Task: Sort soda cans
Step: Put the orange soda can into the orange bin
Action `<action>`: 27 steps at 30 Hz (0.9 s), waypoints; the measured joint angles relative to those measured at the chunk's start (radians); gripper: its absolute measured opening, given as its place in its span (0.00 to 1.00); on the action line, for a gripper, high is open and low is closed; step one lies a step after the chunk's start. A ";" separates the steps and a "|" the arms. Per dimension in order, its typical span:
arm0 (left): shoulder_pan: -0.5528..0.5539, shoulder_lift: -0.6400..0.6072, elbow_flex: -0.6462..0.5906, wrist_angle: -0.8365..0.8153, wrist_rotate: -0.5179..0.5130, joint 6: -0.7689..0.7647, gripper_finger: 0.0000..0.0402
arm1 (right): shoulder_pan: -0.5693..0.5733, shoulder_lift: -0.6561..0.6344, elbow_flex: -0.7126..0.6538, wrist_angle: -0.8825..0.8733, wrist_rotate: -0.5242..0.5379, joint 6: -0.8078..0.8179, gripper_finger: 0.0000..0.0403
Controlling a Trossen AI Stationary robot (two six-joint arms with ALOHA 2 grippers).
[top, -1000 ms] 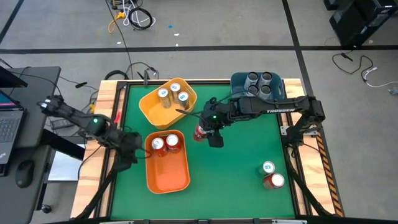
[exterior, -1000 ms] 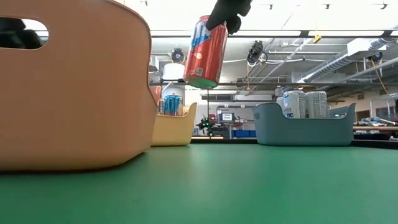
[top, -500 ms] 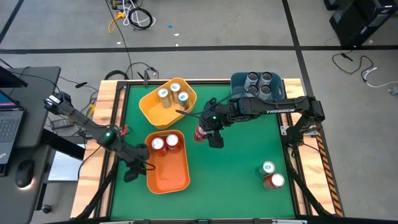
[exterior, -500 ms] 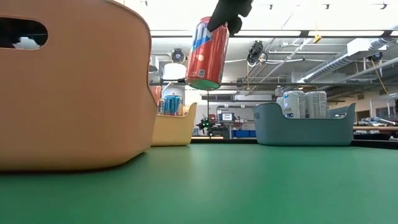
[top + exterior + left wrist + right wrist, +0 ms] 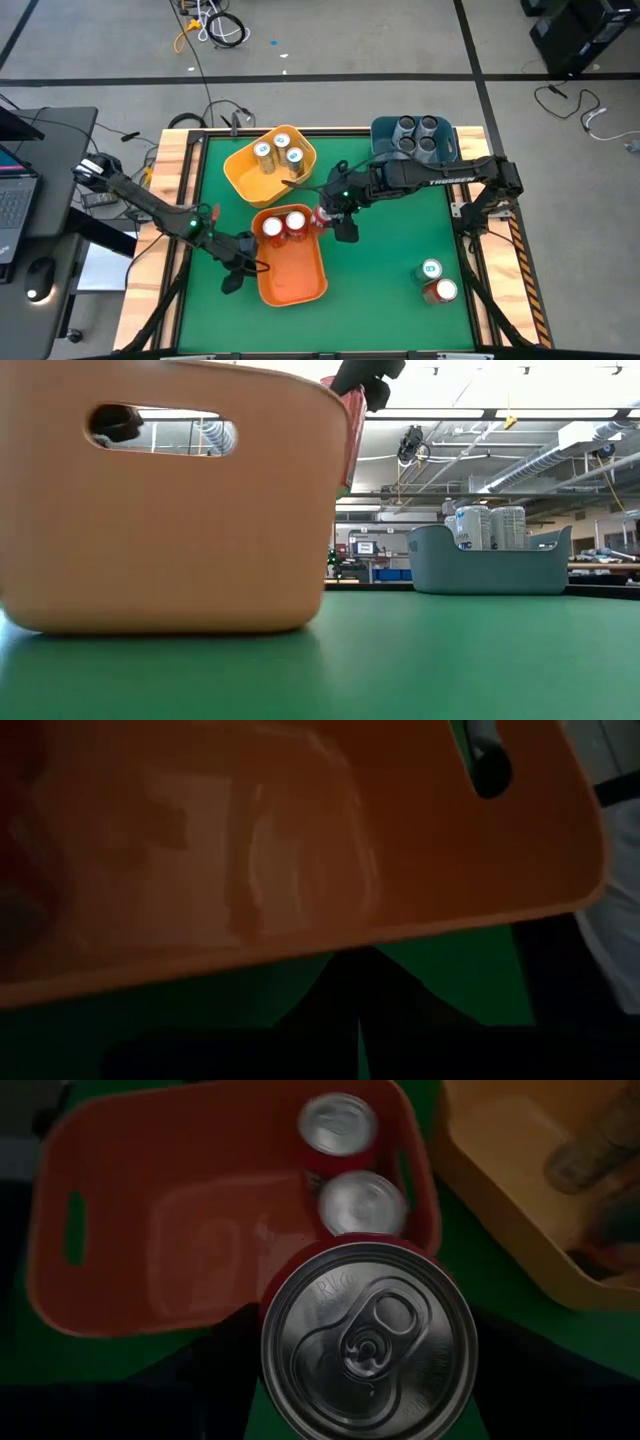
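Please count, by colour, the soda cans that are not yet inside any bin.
Red metal soda cans: 2, the held can in the right gripper and the standing can on the green table
Silver teal-topped metal can: 1
Total: 3

The tabletop [image 5: 380,260] was green. The orange bin [image 5: 293,272] held two red cans [image 5: 285,223] with silver tops; the yellow bin [image 5: 243,169] held teal-marked silver cans [image 5: 278,153]; the blue bin [image 5: 385,129] grey ones.

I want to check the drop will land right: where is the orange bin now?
In the high view the orange bin sits left of table centre, below the yellow bin; the left gripper is at its left edge and the right gripper's red can by its top-right corner.
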 joint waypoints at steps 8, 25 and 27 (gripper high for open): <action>0.091 0.077 0.000 0.101 0.000 0.137 0.00 | 0.038 0.000 0.000 0.011 -0.008 0.044 0.70; 0.365 0.206 0.000 0.309 0.183 0.484 0.00 | 0.048 0.136 0.063 0.046 -0.001 0.021 0.70; 0.379 0.229 0.000 0.351 0.193 0.502 0.00 | 0.048 0.170 0.096 0.038 -0.001 0.010 0.70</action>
